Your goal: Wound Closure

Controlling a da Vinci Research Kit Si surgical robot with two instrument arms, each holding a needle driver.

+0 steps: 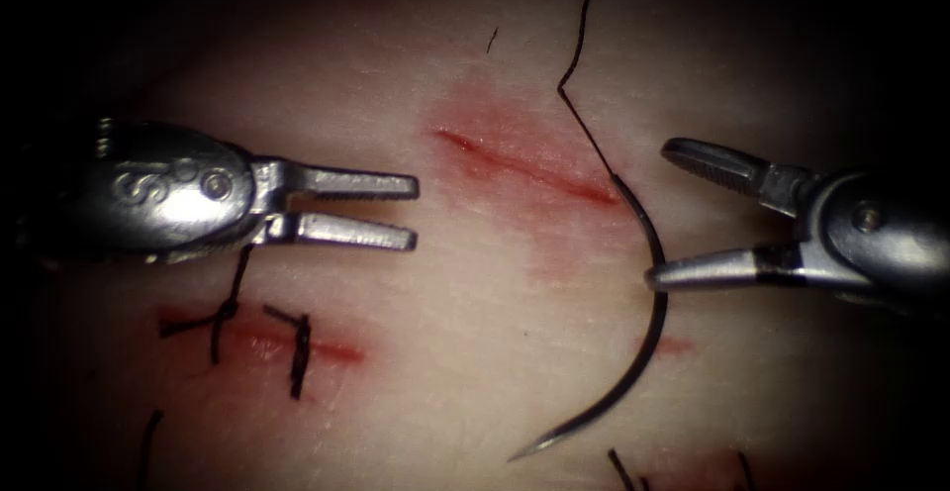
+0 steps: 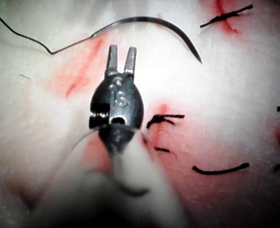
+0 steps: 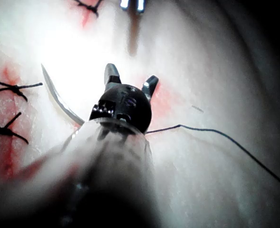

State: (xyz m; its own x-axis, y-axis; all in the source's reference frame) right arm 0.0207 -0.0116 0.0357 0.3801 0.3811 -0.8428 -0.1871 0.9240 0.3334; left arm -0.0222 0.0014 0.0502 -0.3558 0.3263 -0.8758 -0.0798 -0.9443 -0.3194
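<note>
1. Needle (image 1: 648,253): curved and dark, lying free on the tissue (image 1: 475,382) right of centre in the endoscope view; its long axis runs roughly top to bottom, the arc bulging toward the right, the sharp tip pointing to the lower left near the bottom edge, the blunt end at the right end of the cut (image 1: 524,164). It is not seen entering the tissue
2. Thread (image 1: 579,65): runs from the needle's upper end to the top edge of the frame, with one sharp kink
3. Right tool (image 1: 673,214): jaws spread wide, grasping nothing; the lower jaw's tip lies at the needle's mid-curve, though contact cannot be judged
4. Left tool (image 1: 411,212): at the left of the frame, jaws slightly parted and empty, pointing right toward the cut
5. Surface: pale tissue with red fluid (image 1: 554,244) smeared around the oblique open cut; a stitched cut (image 1: 287,343) with dark knots lies lower left
6. Markings: embossed characters on the left tool's body read roughly "S"; the left wrist view (image 2: 120,61) shows them too
</note>
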